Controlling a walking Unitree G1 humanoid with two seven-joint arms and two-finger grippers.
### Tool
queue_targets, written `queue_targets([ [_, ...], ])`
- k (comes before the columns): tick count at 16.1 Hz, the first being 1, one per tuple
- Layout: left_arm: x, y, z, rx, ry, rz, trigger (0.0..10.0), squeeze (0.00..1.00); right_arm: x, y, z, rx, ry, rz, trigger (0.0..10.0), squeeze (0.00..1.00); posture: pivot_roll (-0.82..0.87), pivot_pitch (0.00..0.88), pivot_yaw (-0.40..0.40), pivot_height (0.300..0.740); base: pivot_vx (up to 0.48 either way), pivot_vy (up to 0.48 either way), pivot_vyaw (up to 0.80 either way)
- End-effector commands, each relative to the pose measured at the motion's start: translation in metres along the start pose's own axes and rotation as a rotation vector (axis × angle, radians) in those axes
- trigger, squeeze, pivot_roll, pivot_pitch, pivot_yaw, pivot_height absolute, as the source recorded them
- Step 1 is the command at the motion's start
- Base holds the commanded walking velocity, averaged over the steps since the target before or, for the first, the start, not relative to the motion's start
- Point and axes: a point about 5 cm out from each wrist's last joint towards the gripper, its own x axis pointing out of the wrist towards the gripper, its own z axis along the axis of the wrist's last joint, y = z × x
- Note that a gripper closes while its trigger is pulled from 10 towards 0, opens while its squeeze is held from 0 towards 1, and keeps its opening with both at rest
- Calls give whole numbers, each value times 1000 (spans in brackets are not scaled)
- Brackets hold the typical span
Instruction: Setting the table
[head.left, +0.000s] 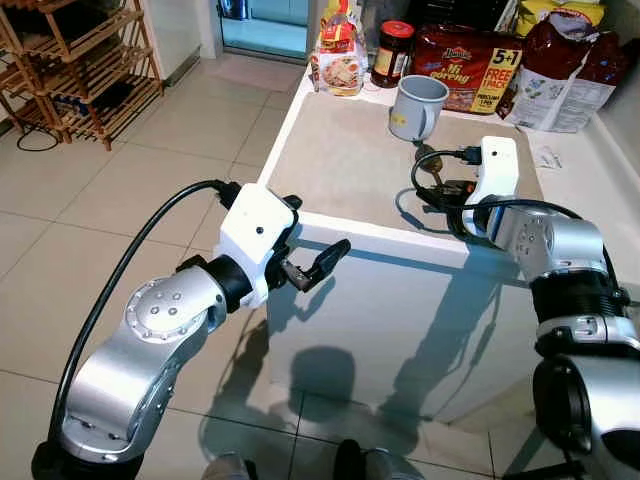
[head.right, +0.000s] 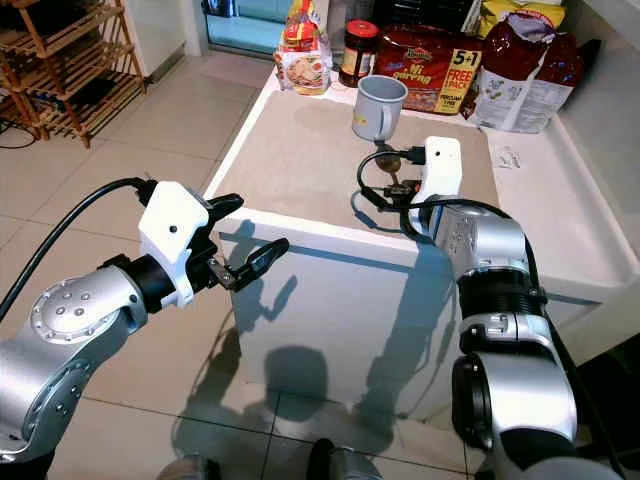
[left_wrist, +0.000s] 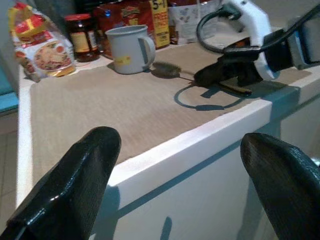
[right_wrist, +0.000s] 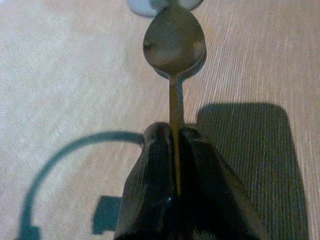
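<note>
Step in hand: we reckon we're mid spoon placement, with the spoon (right_wrist: 174, 50) already gripped and carried over the mat, not yet laid down.

Right gripper (head.left: 437, 178): over the near right part of the tabletop (head.left: 400, 235), fingers (right_wrist: 155, 165) pinched tight on the spoon's handle, bowl pointing out toward the mug.

Spoon: looks like it hovers just above the beige mat (head.left: 340, 160), since a shadow lies beside it, but we can't tell for sure whether the bowl touches.

Mug (head.left: 418, 106): grey enamel one, upright near the far edge of the mat, just beyond the spoon's bowl, handle toward the near side.

Left gripper (head.left: 312, 267): off the tabletop's near left corner, a little above the edge, fingers spread wide and holding nothing.

Far edge clutter: a bread bag (head.left: 338, 55), a dark jar with a red lid (head.left: 393, 53), a red noodle multipack (head.left: 468, 68) and a red-and-white bag (head.left: 565, 70), all lined along the back.

Next move, our guess: lower the spoon flat onto the mat beside the mug, then open up. It calls for keeping the handle level so the bowl doesn't clip the mug's base, and letting go only once it's resting.

Watch out for: the right arm's cable (head.left: 420, 205) looping above the mat close to the drop spot.
</note>
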Motion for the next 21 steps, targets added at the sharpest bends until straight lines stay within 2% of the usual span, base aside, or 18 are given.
queue_targets([
  [1,0,1,5,14,-22,21,10000,0,-7,0,18,7,-131,6,0,0,28,88,-79,740,0,0,0],
  [3,-1,6,5,14,-33,65,10000,0,-18,7,30,-9,-227,24,0,0,26,88,-79,740,0,0,0],
  [4,-1,10,6,-5,-59,124,10000,0,-28,13,35,-32,-294,37,0,0,21,87,-76,740,0,0,0],
  [5,0,12,4,-41,-72,171,10000,0,-34,15,34,-56,-316,37,0,0,15,88,-74,740,0,0,0],
  [8,3,9,1,-53,-72,188,10000,0,-44,17,19,-46,-294,24,0,0,10,88,-70,740,0,0,0],
  [11,5,4,4,-75,-107,180,10000,0,-62,17,16,8,-409,-26,0,0,10,91,-69,740,0,0,0],
  [12,5,3,2,-100,-110,198,10000,0,-74,18,16,-40,-475,-72,4902,0,7,92,-66,740,-281,0,0],
  [13,5,2,1,-99,-107,198,10000,0,-77,19,16,-46,-496,-71,10000,0,7,91,-65,740,-300,0,0],
  [15,6,2,-1,-100,-112,221,10000,0,-87,28,12,-83,-532,-36,10000,0,2,93,-62,740,-279,0,0],
  [18,8,9,-8,-114,-105,309,10000,0,-101,38,1,-69,-578,29,10000,0,-2,93,-55,740,0,0,0],
  [20,5,7,-13,-86,-91,299,10000,0,-109,39,-7,-83,-603,64,10000,0,-2,94,-52,740,0,0,0],
  [21,3,7,-16,-79,-80,293,10000,0,-113,41,-14,-124,-596,84,10000,0,-2,96,-50,740,0,-472,0],
])
